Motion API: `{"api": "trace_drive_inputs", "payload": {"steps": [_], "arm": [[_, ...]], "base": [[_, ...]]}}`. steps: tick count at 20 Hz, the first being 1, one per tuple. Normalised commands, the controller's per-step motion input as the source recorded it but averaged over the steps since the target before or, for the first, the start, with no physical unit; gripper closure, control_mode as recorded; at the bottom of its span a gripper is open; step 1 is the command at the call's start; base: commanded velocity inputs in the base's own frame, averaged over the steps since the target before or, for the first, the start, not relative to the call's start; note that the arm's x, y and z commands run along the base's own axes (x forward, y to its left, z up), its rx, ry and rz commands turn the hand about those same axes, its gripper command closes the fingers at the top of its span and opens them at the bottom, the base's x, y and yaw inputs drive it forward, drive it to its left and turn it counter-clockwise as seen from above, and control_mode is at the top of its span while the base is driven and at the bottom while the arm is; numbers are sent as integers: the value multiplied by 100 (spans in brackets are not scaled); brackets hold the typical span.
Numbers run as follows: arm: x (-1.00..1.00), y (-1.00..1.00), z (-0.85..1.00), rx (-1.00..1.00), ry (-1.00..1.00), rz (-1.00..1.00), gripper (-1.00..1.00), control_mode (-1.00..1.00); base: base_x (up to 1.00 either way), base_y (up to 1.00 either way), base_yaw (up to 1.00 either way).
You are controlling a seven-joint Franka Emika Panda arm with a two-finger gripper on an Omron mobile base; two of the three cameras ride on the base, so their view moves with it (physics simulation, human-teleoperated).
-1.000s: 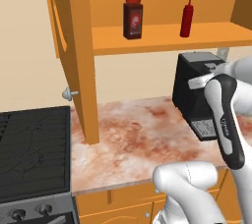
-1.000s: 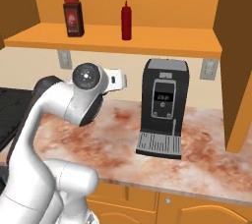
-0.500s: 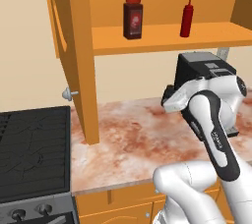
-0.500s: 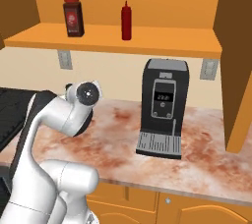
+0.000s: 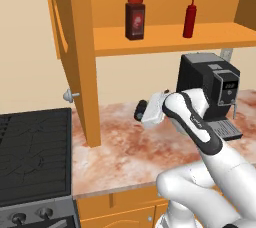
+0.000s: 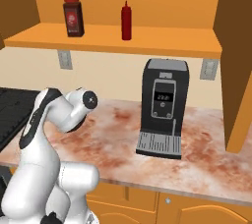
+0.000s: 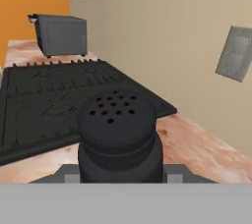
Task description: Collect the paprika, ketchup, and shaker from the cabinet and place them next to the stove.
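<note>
Above the tabletop (image 5: 125, 157), between the stove (image 5: 32, 154) and the coffee machine (image 5: 210, 92), the gripper (image 5: 141, 111) is clamped narrowly around the shaker (image 7: 119, 137), whose perforated black top fills the lower middle of the hand view. The hand is turned sideways, pointing toward the stove, which fits carrying the shaker across to a spot beside the cooktop. From the hand view the stove's grate lies just beyond the shaker, with a strip of bare marbled surface running along the wall past its edge; that strip looks like the natural landing place.

Away from the stove, up on the cabinet (image 5: 75, 47) shelf, the paprika (image 5: 135, 18) and the ketchup (image 5: 189, 19) stand upright and apart, not yet collected. The cabinet's tall open door hangs above the tabletop right beside the stove, and the free surface next to the stove is narrow; the arm probably must pass in front of that door rather than behind it.
</note>
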Motion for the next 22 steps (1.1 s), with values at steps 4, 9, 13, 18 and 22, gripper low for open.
{"api": "trace_drive_inputs", "payload": {"steps": [4,9,13,18,22], "arm": [[11,8,-16,-1,0,2,100,-100],[67,42,1,-2,6,0,100,-100],[79,51,-2,-5,6,2,100,-100],[67,39,-22,-2,3,5,100,-100],[62,31,-29,-1,0,9,100,-100]], "base": [[0,0,0],[0,0,0],[0,0,0],[0,0,0],[0,0,0]]}}
